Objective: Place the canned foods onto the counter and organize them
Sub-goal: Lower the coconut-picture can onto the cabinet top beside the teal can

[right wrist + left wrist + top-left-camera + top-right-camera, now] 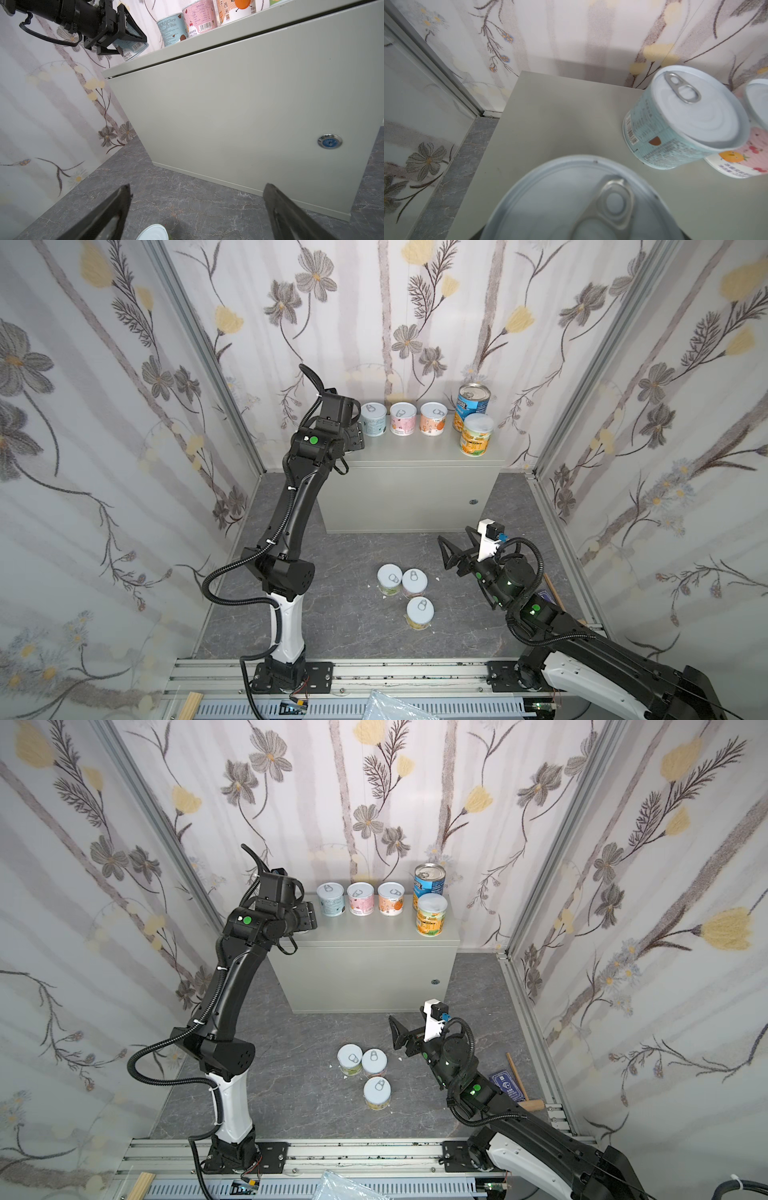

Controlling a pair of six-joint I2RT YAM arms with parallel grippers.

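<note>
The counter carries a row of short cans at its back: light-blue, pink and orange. To their right stand a tall blue can and an orange-yellow can. At the counter's left end my left gripper is shut on another short pale-blue can, whose white lid fills the left wrist view. Three short cans stand on the floor. My right gripper hangs open and empty over the floor before the counter, right of them.
Floral walls close in the back and both sides. A metal rail runs along the front. A wooden stick and a dark blue card lie on the floor at the right. The counter door has a round lock.
</note>
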